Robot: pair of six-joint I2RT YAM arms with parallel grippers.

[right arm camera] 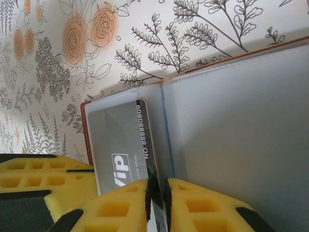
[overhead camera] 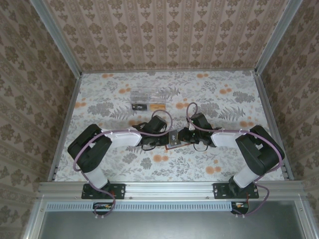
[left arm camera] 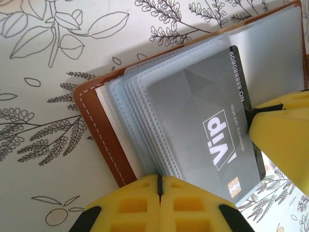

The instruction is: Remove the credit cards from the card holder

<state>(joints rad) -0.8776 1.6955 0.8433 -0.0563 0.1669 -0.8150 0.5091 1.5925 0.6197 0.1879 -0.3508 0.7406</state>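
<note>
though tiny from above, card holder [left arm camera: 104, 145], vip card [left arm camera: 203, 121] legible at wrists

Floral-print table [overhead camera: 124, 164], clear plastic box [overhead camera: 148, 99] and card holder [overhead camera: 174, 139] atop.

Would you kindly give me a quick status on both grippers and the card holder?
Left gripper shut, at sleeve edge of open rust-brown leather card holder. Right gripper narrowly around edge of grey VIP card, grip unclear. Nothing in the way.

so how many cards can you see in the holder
1: a grey VIP card on the sleeves of the open holder, its edge in the right gripper. The sleeves may hide more.
</note>
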